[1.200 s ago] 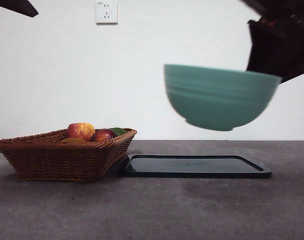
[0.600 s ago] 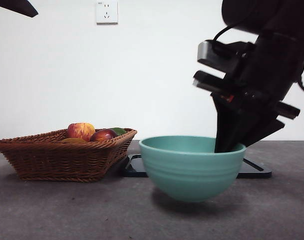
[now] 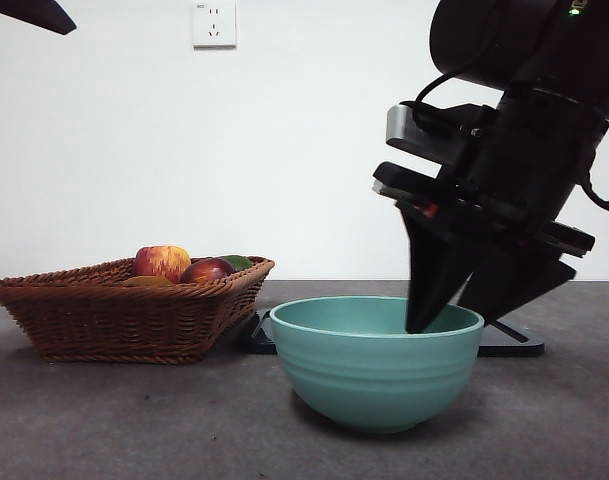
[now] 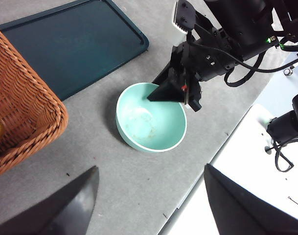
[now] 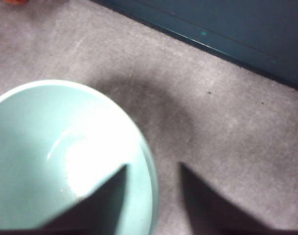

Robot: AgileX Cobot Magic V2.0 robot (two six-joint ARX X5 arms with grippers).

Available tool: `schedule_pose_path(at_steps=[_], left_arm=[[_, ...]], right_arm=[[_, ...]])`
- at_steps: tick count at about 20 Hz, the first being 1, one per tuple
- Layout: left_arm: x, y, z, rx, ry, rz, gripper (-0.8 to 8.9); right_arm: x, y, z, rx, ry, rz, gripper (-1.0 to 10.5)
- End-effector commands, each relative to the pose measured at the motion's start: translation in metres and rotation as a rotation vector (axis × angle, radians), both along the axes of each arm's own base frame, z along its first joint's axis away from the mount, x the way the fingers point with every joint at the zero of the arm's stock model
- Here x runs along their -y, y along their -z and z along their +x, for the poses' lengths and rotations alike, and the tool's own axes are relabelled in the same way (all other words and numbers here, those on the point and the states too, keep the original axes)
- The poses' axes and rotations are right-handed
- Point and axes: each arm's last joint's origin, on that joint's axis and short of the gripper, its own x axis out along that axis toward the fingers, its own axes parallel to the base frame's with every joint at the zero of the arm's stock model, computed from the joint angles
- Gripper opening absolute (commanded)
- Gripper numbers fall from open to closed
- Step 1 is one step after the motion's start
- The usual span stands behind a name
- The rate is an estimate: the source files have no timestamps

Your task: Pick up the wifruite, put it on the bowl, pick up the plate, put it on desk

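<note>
The mint-green ribbed bowl (image 3: 374, 375) (image 4: 151, 125) (image 5: 41, 147) stands upright and empty on the desk (image 3: 134, 420), in front of a flat dark teal tray (image 3: 509, 343), the only plate-like thing in view. My right gripper (image 3: 454, 318) (image 5: 152, 166) straddles the bowl's far rim, one jaw inside and one outside, open with a gap on both sides of the rim. A brownish-orange fruit, apparently the wifruite (image 3: 146, 282), lies low in the wicker basket (image 3: 124, 310), mostly hidden. My left gripper (image 4: 151, 171) hangs high above the desk, open and empty.
In the basket, left of the tray, lie a red-and-yellow apple (image 3: 162, 262), a dark red fruit (image 3: 206, 270) and a green one (image 3: 237, 262). The basket (image 4: 21, 98) touches the tray (image 4: 70, 44). The desk's edge (image 4: 197, 161) runs close to the bowl.
The bowl came down from mid-air over the tray to the desk in front of it, carried by my right gripper. The right jaws have since spread off the rim.
</note>
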Motion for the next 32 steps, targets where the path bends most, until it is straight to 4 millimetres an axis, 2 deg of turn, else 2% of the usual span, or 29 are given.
schedule_pose_path(at_steps=[1,4,8,13,16,22,30,31,32], left_arm=[[0.001,-0.003,0.001,0.017,0.015,-0.003,3.43],[0.001,-0.003,0.001,0.017,0.015,-0.003,3.43],[0.001,-0.003,0.001,0.018,0.015,-0.003,3.43],[0.001,-0.002,0.001,0.016,0.015,-0.003,3.43],[0.001,-0.002,0.001,0.016,0.015,-0.003,3.43],[0.001,-0.002,0.001,0.009,0.014,0.001,3.43],[0.001,-0.002,0.001,0.009,0.015,0.001,3.34],[0.001,-0.002,0.001,0.009,0.015,0.001,2.97],[0.001,-0.002,0.001,0.009,0.015,0.001,1.63]], right_arm=[[-0.004,0.001,0.001,-0.002,0.013,0.006,2.8],[-0.001,-0.013,0.0,0.054,0.027,0.021,2.8],[0.007,-0.05,-0.012,0.162,0.028,0.1,2.8],[0.031,-0.09,-0.046,0.23,0.003,0.155,2.8],[0.043,-0.104,-0.069,0.206,-0.078,0.232,2.8],[0.06,-0.112,-0.097,0.133,-0.156,0.285,2.8],[0.061,-0.113,-0.099,0.141,-0.16,0.289,2.8],[0.061,-0.113,-0.099,0.141,-0.16,0.289,2.6],[0.061,-0.113,-0.099,0.141,-0.16,0.289,1.6]])
